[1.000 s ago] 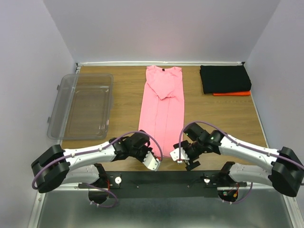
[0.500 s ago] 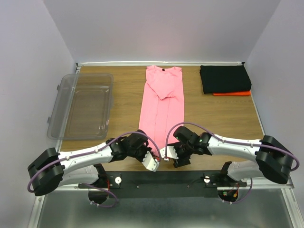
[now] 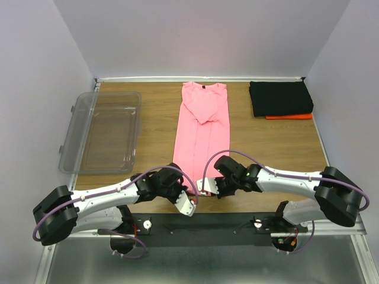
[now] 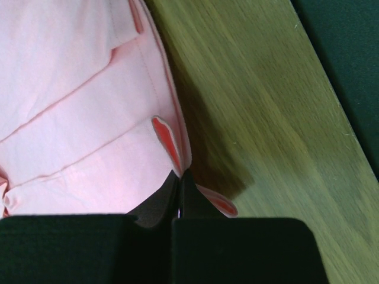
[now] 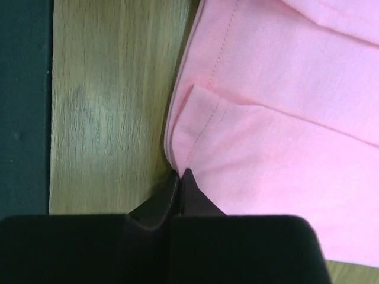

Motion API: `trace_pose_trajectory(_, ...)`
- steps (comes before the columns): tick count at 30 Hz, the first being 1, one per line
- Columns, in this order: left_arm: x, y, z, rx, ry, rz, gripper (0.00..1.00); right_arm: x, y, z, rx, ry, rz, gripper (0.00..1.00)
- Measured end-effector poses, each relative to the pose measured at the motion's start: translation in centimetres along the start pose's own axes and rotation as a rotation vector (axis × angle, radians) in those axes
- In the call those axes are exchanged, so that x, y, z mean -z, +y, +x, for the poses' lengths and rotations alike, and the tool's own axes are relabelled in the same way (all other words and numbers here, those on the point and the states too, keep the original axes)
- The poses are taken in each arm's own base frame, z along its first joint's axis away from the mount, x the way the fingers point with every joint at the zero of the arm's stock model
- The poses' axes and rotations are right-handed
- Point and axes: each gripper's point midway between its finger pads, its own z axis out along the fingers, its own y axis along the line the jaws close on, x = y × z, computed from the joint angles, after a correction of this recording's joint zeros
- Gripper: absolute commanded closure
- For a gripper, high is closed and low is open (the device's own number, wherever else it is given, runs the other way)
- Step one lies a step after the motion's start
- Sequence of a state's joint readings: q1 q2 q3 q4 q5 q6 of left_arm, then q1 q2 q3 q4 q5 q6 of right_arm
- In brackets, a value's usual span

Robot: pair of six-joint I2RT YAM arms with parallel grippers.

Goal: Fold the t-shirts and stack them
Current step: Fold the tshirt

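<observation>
Lying lengthwise mid wooden table (image 3: 272, 151), sleeves folded in, pink t-shirt (image 3: 201, 136) has both near hem corners pinched: left gripper (image 4: 179, 177) and right gripper (image 5: 179, 174) each clamped on fabric, likely to carry the hem toward the collar. Far right, black t-shirt (image 3: 279, 97) rests folded on orange-red t-shirt (image 3: 289, 116). A second ago the right gripper stood wide, off the hem

Soft, even light filled my table (image 3: 154, 118), and the pink t-shirt (image 4: 77, 89) threw a blurred shadow beside my left pincer (image 4: 179, 176).
</observation>
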State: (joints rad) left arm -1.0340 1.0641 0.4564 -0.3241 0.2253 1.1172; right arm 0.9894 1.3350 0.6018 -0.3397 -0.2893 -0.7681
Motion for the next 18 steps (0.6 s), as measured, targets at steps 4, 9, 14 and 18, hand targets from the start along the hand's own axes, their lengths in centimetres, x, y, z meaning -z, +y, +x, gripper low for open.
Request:
trace_pose_trajectory(4, -0.1, -0.2, -0.1, -0.014, -0.01, 0.01, 1.0, 0.1, 0.0, 0.1, -0.003, 0.003, 0.001, 0.99)
trace_pose_trajectory(9, -0.3, -0.5, -0.3, -0.037, -0.021, 0.037, 1.0, 1.2, 0.3, -0.6, -0.019, -0.023, -0.004, 0.99)
trace_pose_trajectory(14, -0.5, 0.8, -0.2, -0.055, -0.012, 0.051, 1.0, 3.8, -2.8, -2.3, -0.073, -0.103, 0.059, 1.0)
trace_pose_trajectory(18, 0.0, 5.1, 1.0, -0.043, 0.017, -0.004, 1.0, 6.3, -7.7, -1.6, -0.171, -0.125, 0.15, 0.99)
